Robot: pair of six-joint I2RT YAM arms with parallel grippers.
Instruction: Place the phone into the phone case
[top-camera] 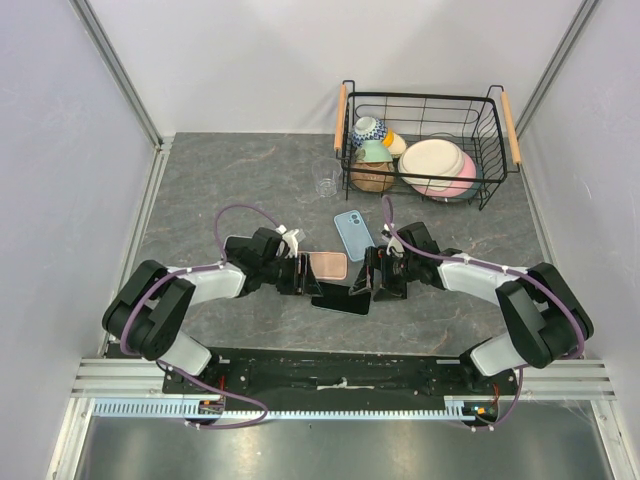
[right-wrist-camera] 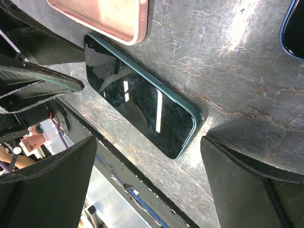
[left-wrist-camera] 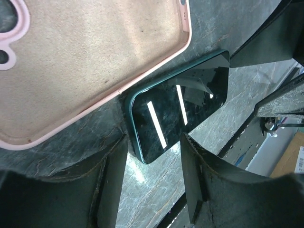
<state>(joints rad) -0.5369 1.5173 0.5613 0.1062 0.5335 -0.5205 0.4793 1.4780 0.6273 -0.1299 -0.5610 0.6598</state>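
Observation:
A dark phone point(top-camera: 342, 297) with a teal edge lies screen up on the grey table, between my two grippers. It also shows in the left wrist view point(left-wrist-camera: 178, 107) and the right wrist view point(right-wrist-camera: 140, 95). An empty pink phone case point(top-camera: 326, 266) lies open side up just behind it, its edge touching or overlapping the phone's corner point(left-wrist-camera: 85, 61) point(right-wrist-camera: 107, 14). My left gripper point(top-camera: 302, 275) is open and empty at the phone's left end point(left-wrist-camera: 154, 180). My right gripper point(top-camera: 378, 275) is open and empty at the phone's right end point(right-wrist-camera: 149, 183).
A light blue phone or case point(top-camera: 353, 232) lies behind my right gripper, its corner in the right wrist view point(right-wrist-camera: 294, 28). A clear glass point(top-camera: 326, 184) stands further back. A black wire basket point(top-camera: 428, 145) with bowls and plates stands at the back right.

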